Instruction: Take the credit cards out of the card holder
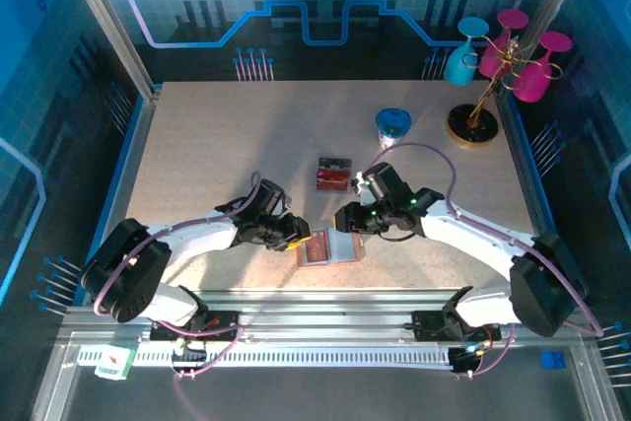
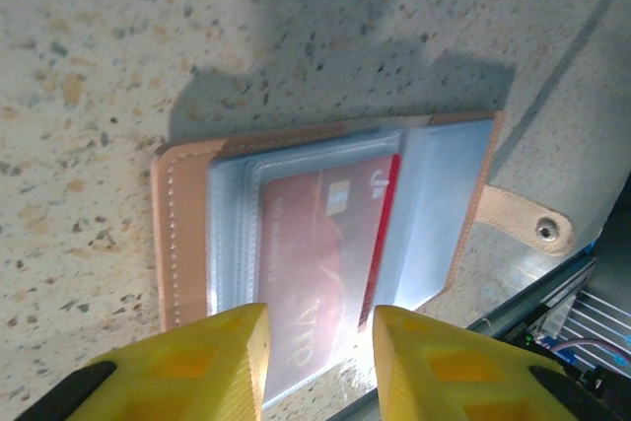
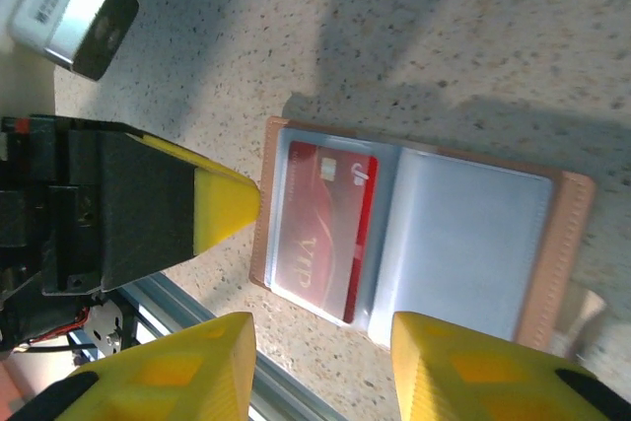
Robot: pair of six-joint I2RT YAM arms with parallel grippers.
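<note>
On the speckled table lie the open card holder by the near edge, dark and red cards mid-table, a blue cup and a stand behind.

A blue cup stands on the speckled table beyond the right fingers, a stand of goblets farther right

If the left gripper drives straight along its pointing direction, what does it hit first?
Most likely the red card tucked in the open card holder. It lies dead ahead of the left gripper, in line with the gap between its fingers. Depth is unclear.
</note>
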